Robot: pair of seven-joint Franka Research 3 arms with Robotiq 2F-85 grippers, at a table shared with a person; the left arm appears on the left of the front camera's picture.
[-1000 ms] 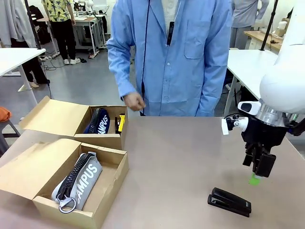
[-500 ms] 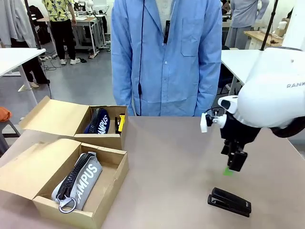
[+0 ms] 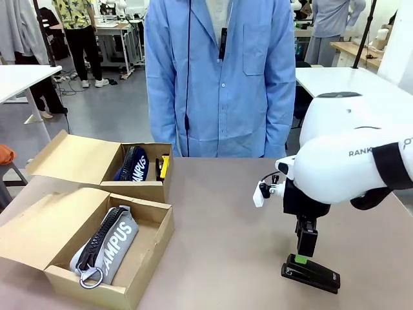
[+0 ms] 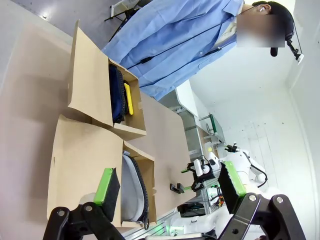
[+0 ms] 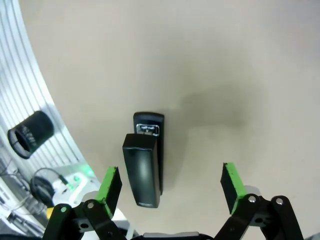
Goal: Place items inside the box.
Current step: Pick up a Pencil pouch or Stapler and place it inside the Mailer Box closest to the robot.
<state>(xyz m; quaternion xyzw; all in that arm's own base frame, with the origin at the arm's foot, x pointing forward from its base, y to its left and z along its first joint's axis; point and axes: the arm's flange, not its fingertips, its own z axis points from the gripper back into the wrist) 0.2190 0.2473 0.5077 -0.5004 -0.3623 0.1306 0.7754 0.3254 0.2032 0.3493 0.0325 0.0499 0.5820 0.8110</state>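
Observation:
A black stapler (image 3: 310,273) lies on the table at the front right. My right gripper (image 3: 302,256) hangs open just above its left end, pointing down. In the right wrist view the stapler (image 5: 145,165) lies lengthwise between the green pads, close to the left pad (image 5: 111,184), with my right gripper (image 5: 171,184) untouched by it. The grey "CAMPUS" pouch (image 3: 106,245) rests in the near box (image 3: 150,242). A slim yellow utility knife (image 3: 164,166) stands in the far box (image 3: 139,188). My left gripper (image 4: 169,182) is open and empty, high above both boxes.
A dark blue pouch (image 3: 133,163) sits beside the knife in the far box. A person in a blue coat (image 3: 219,77) stands at the table's far edge, hands down. The left wrist view shows the near box (image 4: 85,165), the knife (image 4: 128,98) and the stapler (image 4: 176,188).
My right arm has swung left and dropped until its gripper is just over the stapler's left end. The person's hand near the far box has drawn back.

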